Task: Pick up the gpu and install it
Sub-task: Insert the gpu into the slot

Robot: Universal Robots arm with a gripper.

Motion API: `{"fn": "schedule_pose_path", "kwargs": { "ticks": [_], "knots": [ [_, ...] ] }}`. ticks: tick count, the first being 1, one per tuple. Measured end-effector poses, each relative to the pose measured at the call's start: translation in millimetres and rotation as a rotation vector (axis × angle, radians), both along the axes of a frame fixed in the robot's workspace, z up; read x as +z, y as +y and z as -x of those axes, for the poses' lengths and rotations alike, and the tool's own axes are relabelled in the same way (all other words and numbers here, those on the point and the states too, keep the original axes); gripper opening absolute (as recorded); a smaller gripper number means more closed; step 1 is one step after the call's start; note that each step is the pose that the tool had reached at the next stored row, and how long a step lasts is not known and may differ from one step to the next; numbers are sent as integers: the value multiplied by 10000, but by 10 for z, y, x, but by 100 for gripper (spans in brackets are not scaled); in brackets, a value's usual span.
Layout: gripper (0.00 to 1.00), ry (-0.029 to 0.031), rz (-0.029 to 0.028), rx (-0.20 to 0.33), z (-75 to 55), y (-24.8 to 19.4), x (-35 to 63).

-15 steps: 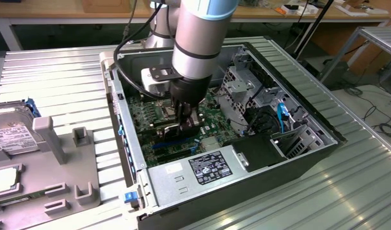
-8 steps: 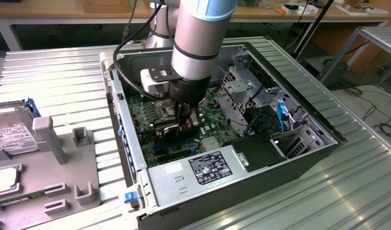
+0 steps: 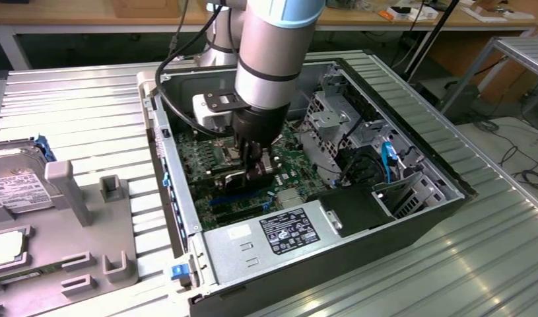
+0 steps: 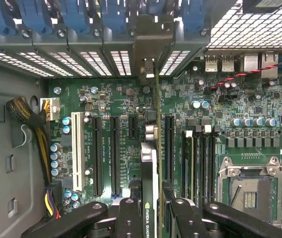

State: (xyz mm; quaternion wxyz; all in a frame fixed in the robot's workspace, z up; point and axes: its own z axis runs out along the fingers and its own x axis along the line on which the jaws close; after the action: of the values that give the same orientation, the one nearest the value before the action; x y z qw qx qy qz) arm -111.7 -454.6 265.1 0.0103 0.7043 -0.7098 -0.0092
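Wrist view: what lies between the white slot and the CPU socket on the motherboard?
In the wrist view: black expansion slots, then the gpu edge-on in the gripper, then memory slots.

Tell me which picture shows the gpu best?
The wrist view: the gpu stands edge-on in the claw, near the motherboard slots. In the exterior view the arm hides most of it.
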Motion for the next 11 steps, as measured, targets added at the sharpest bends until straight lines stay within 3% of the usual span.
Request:
{"fn": "schedule_pose_path", "kwargs": {
  "ticks": [9, 10, 11],
  "knots": [
    [27, 0, -1, -1, 16, -4, -42],
    [27, -7, -1, -1, 16, -4, -48],
    [27, -50, 2, -2, 17, -4, -69]
  ]
}}
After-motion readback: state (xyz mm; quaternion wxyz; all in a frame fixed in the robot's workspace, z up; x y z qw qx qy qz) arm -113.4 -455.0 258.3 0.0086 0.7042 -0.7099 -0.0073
